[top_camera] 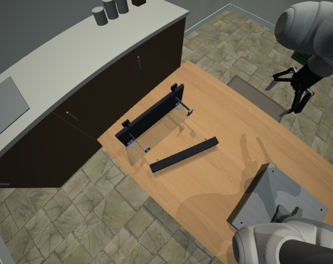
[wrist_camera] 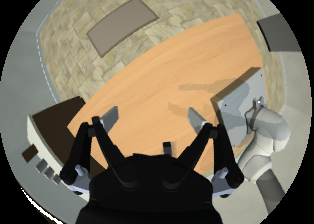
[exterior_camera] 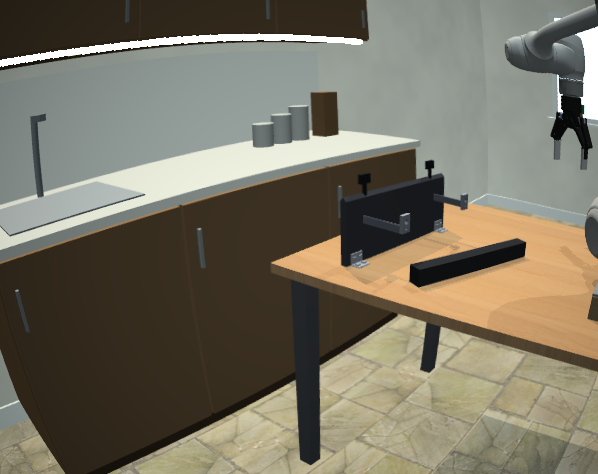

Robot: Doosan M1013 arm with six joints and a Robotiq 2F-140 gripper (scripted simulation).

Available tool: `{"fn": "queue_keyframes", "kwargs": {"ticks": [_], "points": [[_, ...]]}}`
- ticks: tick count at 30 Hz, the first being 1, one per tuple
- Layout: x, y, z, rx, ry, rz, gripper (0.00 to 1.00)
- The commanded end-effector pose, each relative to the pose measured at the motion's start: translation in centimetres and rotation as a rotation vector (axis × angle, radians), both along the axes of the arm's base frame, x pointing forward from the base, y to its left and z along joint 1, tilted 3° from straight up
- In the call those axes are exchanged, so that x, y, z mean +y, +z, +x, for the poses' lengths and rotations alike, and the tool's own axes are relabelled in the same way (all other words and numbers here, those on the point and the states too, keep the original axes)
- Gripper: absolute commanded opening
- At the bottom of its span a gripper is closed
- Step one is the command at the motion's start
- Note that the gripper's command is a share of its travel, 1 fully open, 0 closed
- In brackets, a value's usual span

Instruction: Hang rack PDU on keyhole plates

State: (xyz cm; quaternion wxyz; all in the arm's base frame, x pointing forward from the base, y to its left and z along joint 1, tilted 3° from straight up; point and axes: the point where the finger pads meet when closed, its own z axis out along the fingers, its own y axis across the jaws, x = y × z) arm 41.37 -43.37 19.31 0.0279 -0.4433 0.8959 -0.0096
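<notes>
Long, matte black power strip point(top_camera: 184, 155), box-shaped, lay flat on smooth wooden table point(top_camera: 235, 136), just in front of upright black board point(top_camera: 151, 115) with two grey metal keyhole plates point(top_camera: 190, 111). Black gripper point(top_camera: 283, 98) hung high above the table, well apart from the strip, fingers spread fully, gripping nothing.

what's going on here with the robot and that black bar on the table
Nothing is being handled yet. The arm's gripper hangs open and empty, high above the far edge of the wooden table, well away from the parts. The rack PDU, a long black bar, lies flat on the table. Behind it stands an upright black panel with two arms sticking out, each ending in a keyhole plate. So the PDU is not hung.
</notes>
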Motion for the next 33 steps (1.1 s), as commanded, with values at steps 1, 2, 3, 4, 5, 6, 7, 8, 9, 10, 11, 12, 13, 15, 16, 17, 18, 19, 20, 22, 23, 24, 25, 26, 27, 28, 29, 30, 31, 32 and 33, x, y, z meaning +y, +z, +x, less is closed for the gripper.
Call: {"fn": "queue_keyframes", "kwargs": {"ticks": [1, 2, 3, 4, 5, 6, 7, 8, 9, 10, 11, 12, 13, 15, 16, 17, 18, 19, 20, 22, 23, 24, 25, 26, 27, 28, 29, 30, 31, 32, 33], "points": [[2.9, 0.6, 3.3, 0.003, 0.016, 0.0, 1.0], [5.7, 1.1, 5.7, 0.004, 0.029, 0.0, 1.0], [6.7, 1.3, 6.2, 0.004, 0.042, 0.001, 1.0], [7.5, 1.4, 7.0, 0.004, 0.042, 0.001, 1.0], [8.7, 1.6, 7.6, 0.005, 0.056, 0.001, 1.0], [9.6, 1.8, 8.4, 0.005, 0.056, 0.001, 1.0], [10.6, 1.9, 9.2, 0.005, 0.056, 0.001, 1.0], [11.9, 2.1, 9.7, 0.005, 0.069, 0.002, 1.0], [12.9, 2.3, 10.5, 0.005, 0.069, 0.002, 1.0], [13.9, 2.5, 11.3, 0.005, 0.069, 0.002, 1.0], [15.2, 2.6, 11.7, 0.006, 0.082, 0.002, 1.0], [16.3, 2.8, 12.4, 0.006, 0.082, 0.002, 1.0], [17.5, 3.0, 12.8, 0.006, 0.096, 0.003, 1.0], [19.7, 3.4, 14.1, 0.006, 0.096, 0.003, 1.0], [21.1, 3.5, 14.4, 0.006, 0.108, 0.003, 1.0], [21.1, 3.5, 14.4, 0.006, 0.108, 0.003, 1.0], [21.1, 3.5, 14.4, 0.006, 0.108, 0.003, 1.0], [24.5, 4.1, 15.8, 0.006, 0.12, 0.004, 1.0], [25.5, 4.2, 16.2, 0.006, 0.12, 0.004, 1.0], [27.8, 4.5, 16.9, 0.007, 0.131, 0.004, 1.0], [29.1, 4.7, 17.1, 0.007, 0.141, 0.004, 1.0], [30.3, 4.9, 17.5, 0.007, 0.141, 0.004, 1.0], [31.6, 5.1, 17.7, 0.007, 0.15, 0.005, 1.0], [32.8, 5.2, 18.0, 0.007, 0.15, 0.005, 1.0], [34.1, 5.4, 18.2, 0.007, 0.158, 0.005, 1.0], [35.4, 5.6, 18.3, 0.007, 0.165, 0.005, 1.0], [36.7, 5.8, 18.5, 0.007, 0.17, 0.005, 1.0], [38.0, 6.0, 18.6, 0.007, 0.174, 0.006, 1.0], [39.3, 6.1, 18.8, 0.007, 0.177, 0.006, 1.0], [40.6, 6.3, 19.0, 0.007, 0.179, 0.006, 1.0], [41.8, 6.5, 19.2, 0.007, 0.18, 0.006, 1.0]]}}
